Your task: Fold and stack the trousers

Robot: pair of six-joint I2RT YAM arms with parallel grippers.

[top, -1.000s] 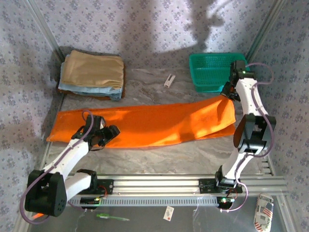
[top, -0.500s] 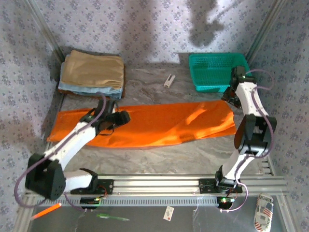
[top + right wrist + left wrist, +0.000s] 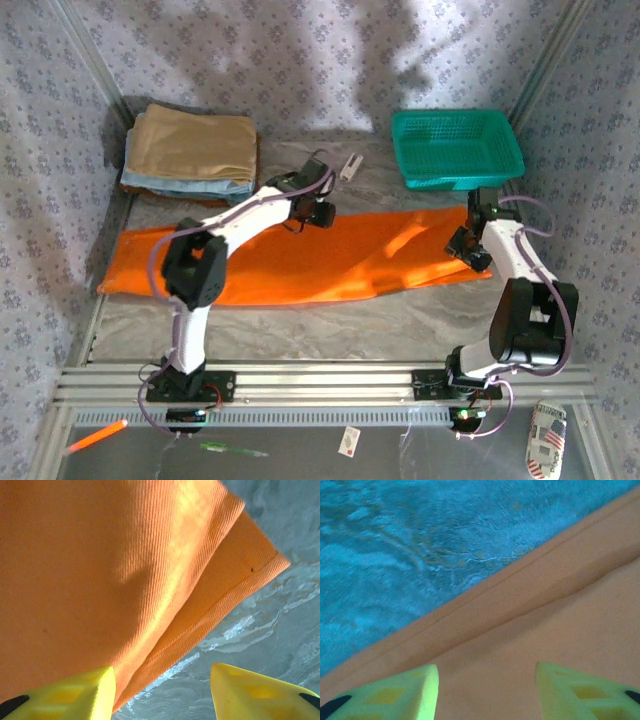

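While the trousers (image 3: 300, 262) lie in one long strip across the desk (image 3: 400, 320), seemingly doubled lengthwise since two layers show at their right end, no crosswise fold looks made, and nothing orange sits on the folded stack (image 3: 190, 150) at the far left. The left arm's jaws stand wide and empty over the strip's far edge, the right arm's likewise over the right-end corner; shortening folds and stacking are left.
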